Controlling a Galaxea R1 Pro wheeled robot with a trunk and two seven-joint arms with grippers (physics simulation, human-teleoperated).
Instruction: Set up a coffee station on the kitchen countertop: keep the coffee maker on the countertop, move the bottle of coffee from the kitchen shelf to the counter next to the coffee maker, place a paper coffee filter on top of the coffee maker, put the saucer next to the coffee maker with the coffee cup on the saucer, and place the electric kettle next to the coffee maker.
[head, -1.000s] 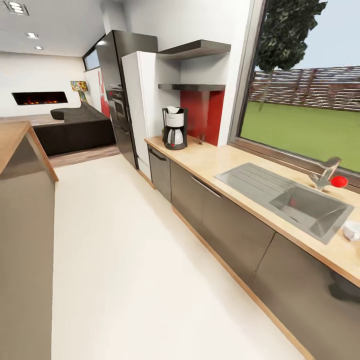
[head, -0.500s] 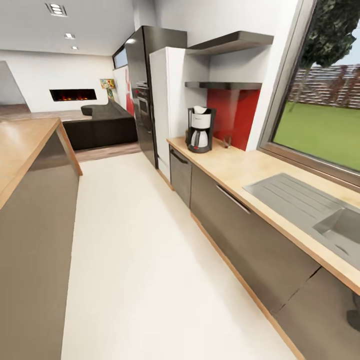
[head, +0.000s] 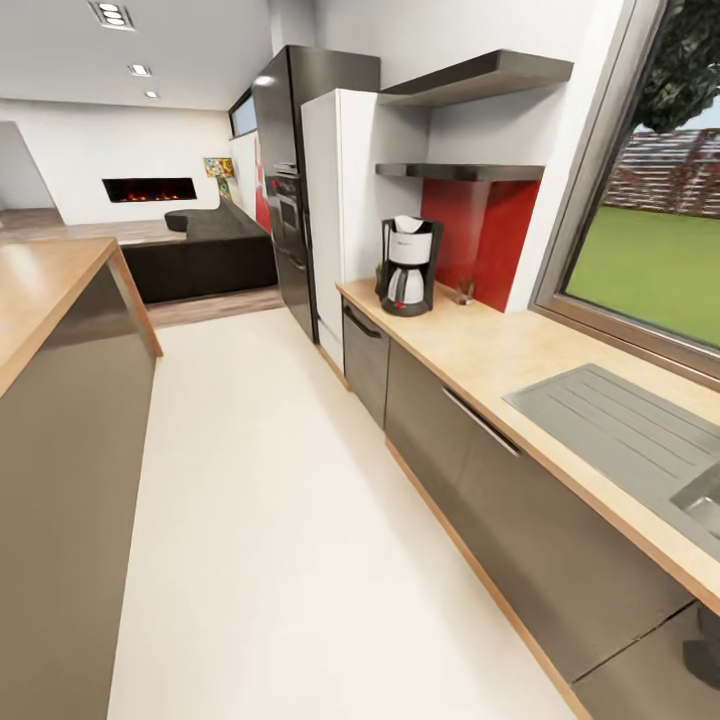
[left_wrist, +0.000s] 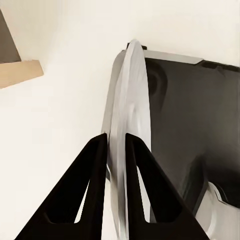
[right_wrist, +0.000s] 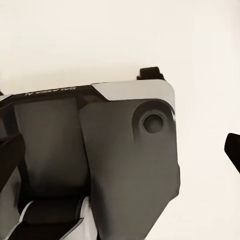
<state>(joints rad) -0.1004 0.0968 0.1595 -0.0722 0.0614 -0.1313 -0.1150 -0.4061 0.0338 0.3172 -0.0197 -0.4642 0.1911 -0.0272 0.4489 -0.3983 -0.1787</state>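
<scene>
A home kitchen — wood countertop (head: 500, 350) with sink (head: 640, 430), coffee maker (head: 409, 267), tall fridge (head: 335, 215), lounge beyond

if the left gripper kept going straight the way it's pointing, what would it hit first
Likely the floor. The left gripper, shut on the saucer, points down beside the robot's base; depth is unclear.

Left gripper (left_wrist: 116, 145) fingers (left_wrist: 92, 165) pinch a thin white disc's edge.

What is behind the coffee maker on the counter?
Behind the coffee maker stand a white wall and a red panel. A small dark thing, too blurry to name, sits beside it. The machine hides whatever is right behind it.
</scene>
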